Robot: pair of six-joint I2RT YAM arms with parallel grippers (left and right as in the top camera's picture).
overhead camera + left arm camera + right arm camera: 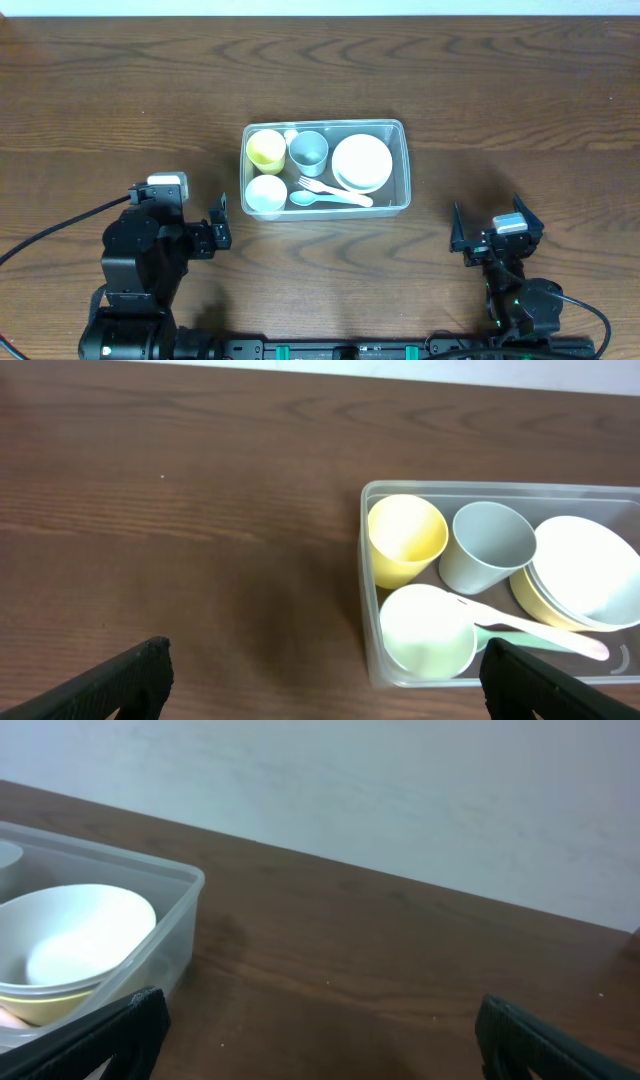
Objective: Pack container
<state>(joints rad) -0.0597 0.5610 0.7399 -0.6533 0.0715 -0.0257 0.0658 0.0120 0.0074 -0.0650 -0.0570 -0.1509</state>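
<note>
The clear container [403, 135] sits mid-table and holds a yellow cup [265, 149], a grey cup [308, 151], a white cup [266, 193], stacked white and yellow bowls [362, 161], a white fork [335, 190] and a pale green spoon [304, 198]. My left gripper [218, 222] is open and empty, to the left front of the container [368, 560]. My right gripper [493, 228] is open and empty, to the right front of the container [185, 930]. The left wrist view shows the yellow cup [404, 538], grey cup [486, 545] and white cup [428, 630].
The dark wooden table [120, 90] stretches all round the container. A pale wall [400, 790] stands behind the table's far edge in the right wrist view. A black cable trails from the left arm's wrist.
</note>
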